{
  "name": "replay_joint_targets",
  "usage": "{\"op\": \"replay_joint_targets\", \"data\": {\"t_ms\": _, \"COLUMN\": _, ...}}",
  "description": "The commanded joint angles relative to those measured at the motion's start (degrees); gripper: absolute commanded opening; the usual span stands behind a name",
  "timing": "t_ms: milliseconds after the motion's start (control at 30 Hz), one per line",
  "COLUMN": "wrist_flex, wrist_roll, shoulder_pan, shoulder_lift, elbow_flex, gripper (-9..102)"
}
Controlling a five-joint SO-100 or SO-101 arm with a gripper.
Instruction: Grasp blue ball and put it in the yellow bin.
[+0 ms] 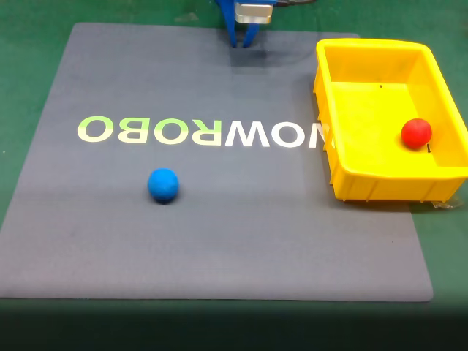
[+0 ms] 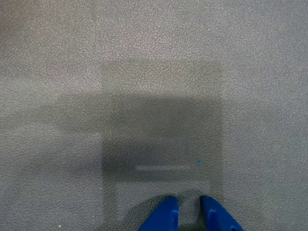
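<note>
The blue ball (image 1: 163, 184) lies on the grey mat, left of centre and toward the front in the fixed view. The yellow bin (image 1: 380, 183) stands at the mat's right edge, with a red ball (image 1: 416, 132) inside it near its right wall. My gripper (image 1: 242, 40) hangs at the top centre of that view, far behind the blue ball and left of the bin. In the wrist view its blue fingertips (image 2: 189, 204) point down at bare mat with only a narrow slit between them, shut on nothing.
The grey mat (image 1: 219, 241) with pale mirrored lettering covers most of a green table (image 1: 29, 88). Open mat lies between the ball, the gripper and the bin. The bin's front right corner overhangs the mat.
</note>
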Motion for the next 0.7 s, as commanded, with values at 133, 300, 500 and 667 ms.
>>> {"op": "replay_joint_targets", "data": {"t_ms": 133, "wrist_flex": -0.3, "wrist_roll": 4.3, "shoulder_pan": -1.8, "shoulder_lift": 0.9, "elbow_flex": 1.8, "gripper": 0}}
{"op": "replay_joint_targets", "data": {"t_ms": 300, "wrist_flex": -0.3, "wrist_roll": 4.2, "shoulder_pan": -1.8, "shoulder_lift": 0.9, "elbow_flex": 1.8, "gripper": 0}}
{"op": "replay_joint_targets", "data": {"t_ms": 500, "wrist_flex": -0.2, "wrist_roll": 4.0, "shoulder_pan": -1.9, "shoulder_lift": 0.9, "elbow_flex": 1.8, "gripper": 0}}
{"op": "replay_joint_targets", "data": {"t_ms": 667, "wrist_flex": 0.0, "wrist_roll": 4.0, "shoulder_pan": -1.9, "shoulder_lift": 0.9, "elbow_flex": 1.8, "gripper": 2}}
